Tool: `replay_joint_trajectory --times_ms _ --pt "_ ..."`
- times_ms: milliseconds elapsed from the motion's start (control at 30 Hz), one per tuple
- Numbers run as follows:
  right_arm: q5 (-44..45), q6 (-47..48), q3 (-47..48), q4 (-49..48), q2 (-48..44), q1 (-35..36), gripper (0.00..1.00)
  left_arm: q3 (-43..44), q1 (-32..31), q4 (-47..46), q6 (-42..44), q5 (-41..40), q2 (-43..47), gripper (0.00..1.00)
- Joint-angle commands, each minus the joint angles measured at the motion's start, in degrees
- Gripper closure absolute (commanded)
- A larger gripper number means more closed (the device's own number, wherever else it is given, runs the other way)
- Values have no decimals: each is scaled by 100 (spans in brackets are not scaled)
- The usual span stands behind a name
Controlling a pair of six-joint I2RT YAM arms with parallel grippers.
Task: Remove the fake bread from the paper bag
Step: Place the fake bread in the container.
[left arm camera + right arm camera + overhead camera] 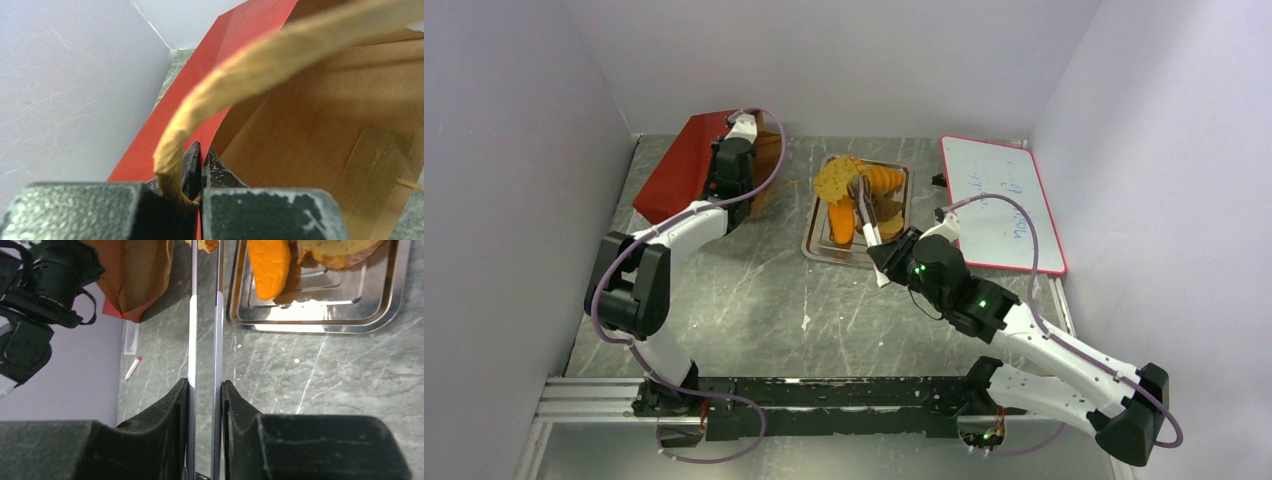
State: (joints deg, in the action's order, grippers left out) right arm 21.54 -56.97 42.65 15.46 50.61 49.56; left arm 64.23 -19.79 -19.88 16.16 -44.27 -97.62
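Plainly, the right gripper (205, 385) is squeezed onto a pair of metal tongs (192, 315). Its two fingers press the blades inward so that they run nearly parallel out to the tips. There a yellowish piece of bread (835, 178) seems to be pinched over the far left corner of the tray (320, 300). Whether it already rests on the metal I cannot tell. Tongs make sense here: they reach deeper than the short fingers and can close round a glossy, rounded thing. More bread lies in the tray: an orange loaf (842, 222) toward the left side, a ridged croissant (886, 180) at the far right, and a browner piece (887, 212) just nearer than that.

The left gripper (198, 157) is closed tight on the bag (679, 170), nipping the red rim just where the cord handle (240, 75) is rooted. The bag seems to lie on its side at the far left of the table (754, 300), mouth toward the tray. This hold looks meant to pin it and hold the mouth open so the tongs can go in. The brown inside seen from the left wrist shows no bread, though part of it is hidden. I judge the task far along, perhaps on its last piece. A whiteboard (999, 205) lies right of the tray, apart from it.
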Motion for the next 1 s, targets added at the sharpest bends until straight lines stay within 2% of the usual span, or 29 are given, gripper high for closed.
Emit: replay_joint_trajectory --times_ms 0,567,967 --pt "451 -171 -74 50 -30 -25 100 197 125 -73 -147 111 -55 93" --pt "103 -382 -530 -524 787 -525 100 251 169 98 -437 364 315 93" --pt "146 -660 -518 -210 713 -544 77 221 169 114 -518 475 365 93"
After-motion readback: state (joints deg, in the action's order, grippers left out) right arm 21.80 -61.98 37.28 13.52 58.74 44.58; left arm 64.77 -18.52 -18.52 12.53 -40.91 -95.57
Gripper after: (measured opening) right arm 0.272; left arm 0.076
